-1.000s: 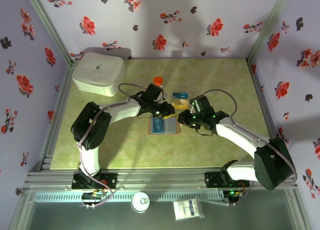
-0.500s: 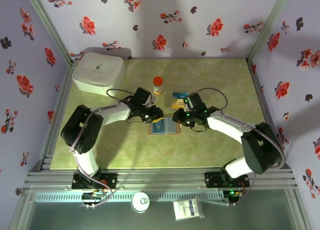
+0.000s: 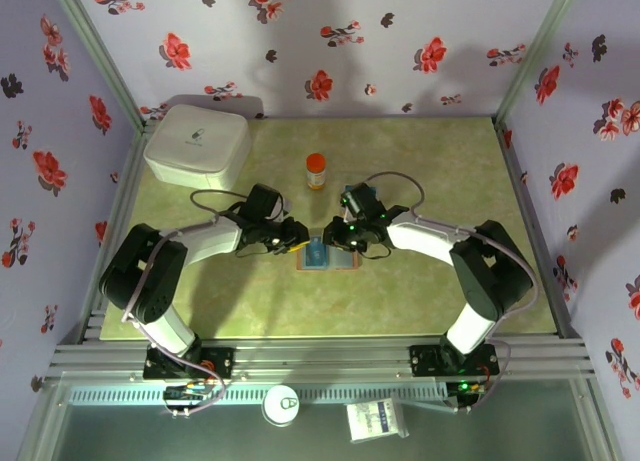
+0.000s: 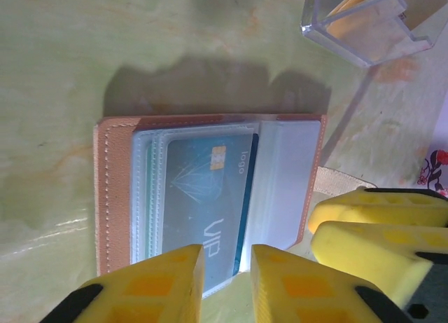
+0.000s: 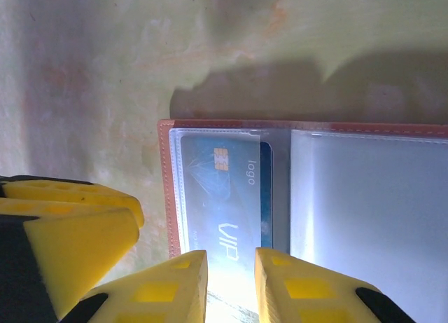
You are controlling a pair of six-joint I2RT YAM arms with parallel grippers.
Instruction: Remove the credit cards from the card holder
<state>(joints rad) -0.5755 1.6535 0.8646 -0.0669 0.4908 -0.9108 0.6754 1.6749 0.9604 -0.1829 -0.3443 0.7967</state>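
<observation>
Setting: green marbled table (image 3: 430, 281), walled with lilac panels printed with red flowers (image 3: 340, 41).
Back of table: a white box (image 3: 196, 146) sits in the far left corner, and a small orange-capped bottle (image 3: 316, 169) stands near the middle, well apart from it.
Card holder (image 3: 340, 261): lies open and flat near the table's centre, between my two wrists, with its brown stitched border around clear sleeves.
Blue card (image 4: 206, 197): is tucked in a sleeve on the holder's left half as seen from above. It has a gold chip, the word "logo" and large "VIP" lettering.
Darker card (image 5: 266, 197): only a thin strip of it peeks out from behind the blue one, in the same half.
Other half: its pale sleeve shows glare, and I cannot tell what it holds.
Left gripper (image 4: 227, 256): it is down at the holder's far edge, its yellow fingers a narrow gap apart over the end of the blue card's sleeve. I cannot tell whether they pinch anything.
Right gripper (image 5: 231, 263): it is just beside my left one on the same edge, with an equally narrow gap and bright glare between the pads. I cannot tell whether it has a grip either.
Neighbours: my left wrist camera sees the right fingers (image 4: 371, 228) close alongside.
Clear plastic box (image 4: 364, 22): stands on the table near the holder, apart from it.
</observation>
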